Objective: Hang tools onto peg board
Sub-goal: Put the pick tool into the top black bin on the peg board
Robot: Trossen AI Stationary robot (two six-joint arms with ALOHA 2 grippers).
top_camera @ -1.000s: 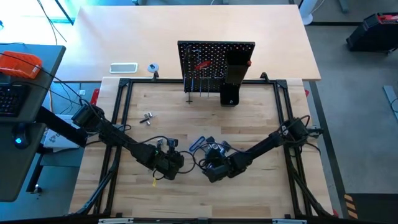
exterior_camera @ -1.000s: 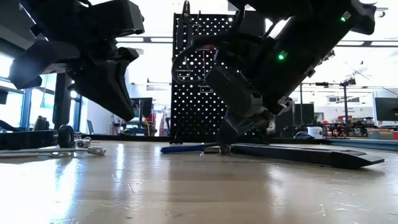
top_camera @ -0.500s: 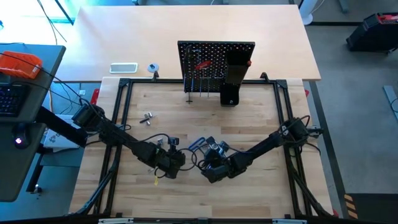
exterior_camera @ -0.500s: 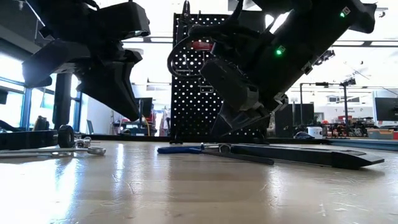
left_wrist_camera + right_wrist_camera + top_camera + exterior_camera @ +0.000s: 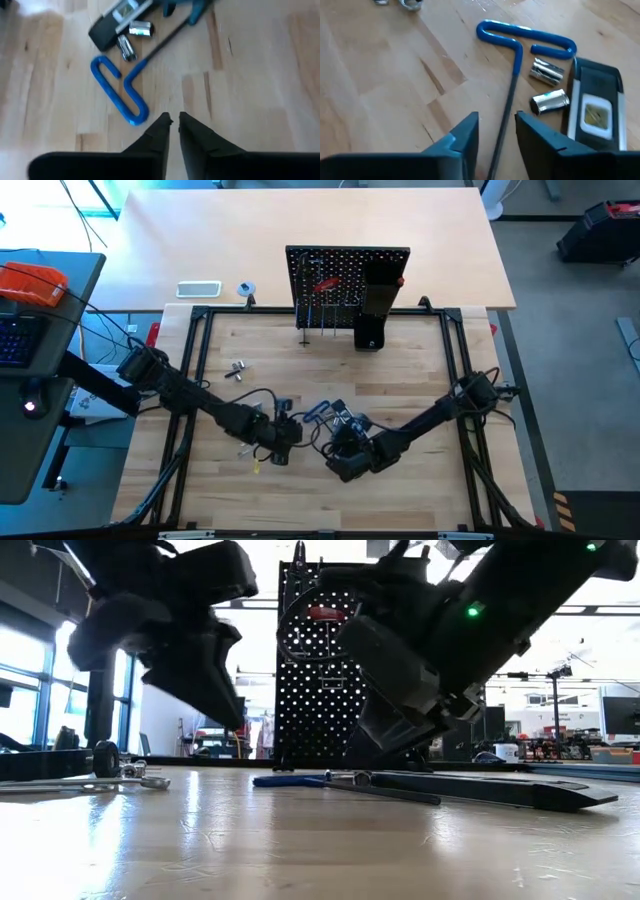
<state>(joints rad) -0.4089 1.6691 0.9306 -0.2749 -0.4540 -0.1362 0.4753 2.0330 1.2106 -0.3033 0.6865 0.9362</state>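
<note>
Hex key position: I saw the blue hex key [image 5: 520, 55] flat on the table [image 5: 400, 360] near the front middle, just beside two small silver sockets [image 5: 547, 85] and a black-and-silver bar [image 5: 592, 107], well apart from the peg board [image 5: 340, 280] at the back.
Long axis: its dark shaft ran from the blue handle toward the front and right, between my right gripper's fingers.
Right gripper [image 5: 497, 131]: fingers were spread, astride the shaft, not pinching it.
Left gripper [image 5: 173, 120]: fingers were almost together with a thin gap, empty, the tips just beside the handle's loop.
Nearer arm: I judged the right nearer, already lined up along the shaft.
Change: half a second before, both grippers were pressed shut; now both had parted, the right more.
</note>
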